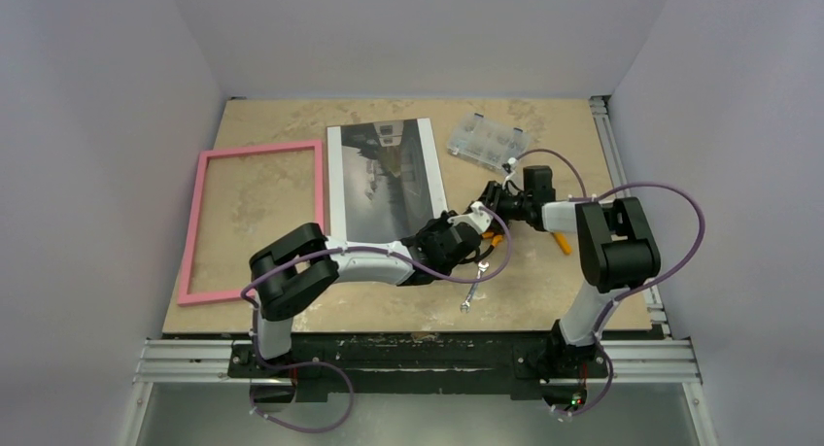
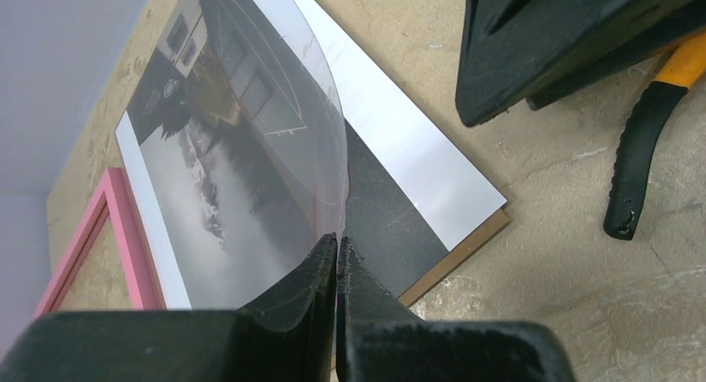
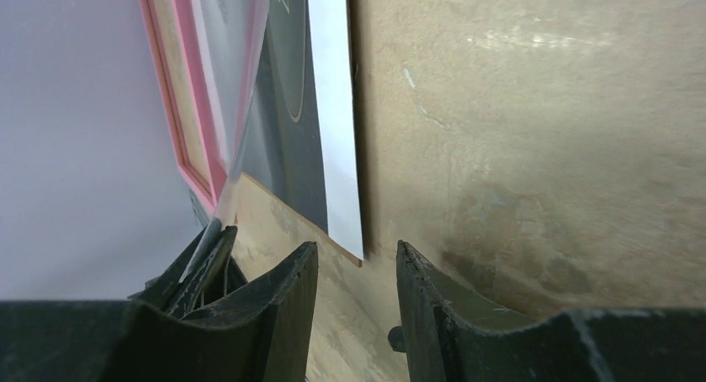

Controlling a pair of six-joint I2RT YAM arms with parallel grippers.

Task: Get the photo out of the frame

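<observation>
Photo (image 1: 381,179) lay flat on its brown backing board (image 2: 466,245), on the bench (image 1: 568,291) just right of the pink frame (image 1: 260,151) and fully outside it, so the main pull-out looked done to me. Frame held nothing, only bench showing through it.

You had the left end effector (image 2: 337,257) pressed together on the near edge of a clear sheet (image 2: 283,107). The sheet curled up off the print there, and its far part seemed to rest on the photo. Your right end effector (image 3: 356,270) was spread partway with nothing between the jaws, hovering by the board's near right corner, not touching it.

Left to do, my read: lift that clear sheet off and set it aside. Couldn't tell if the print was loose on the board or stuck to it. Orange-handled tool (image 2: 658,107) lay on the bench near the right end effector, not in either grip
</observation>
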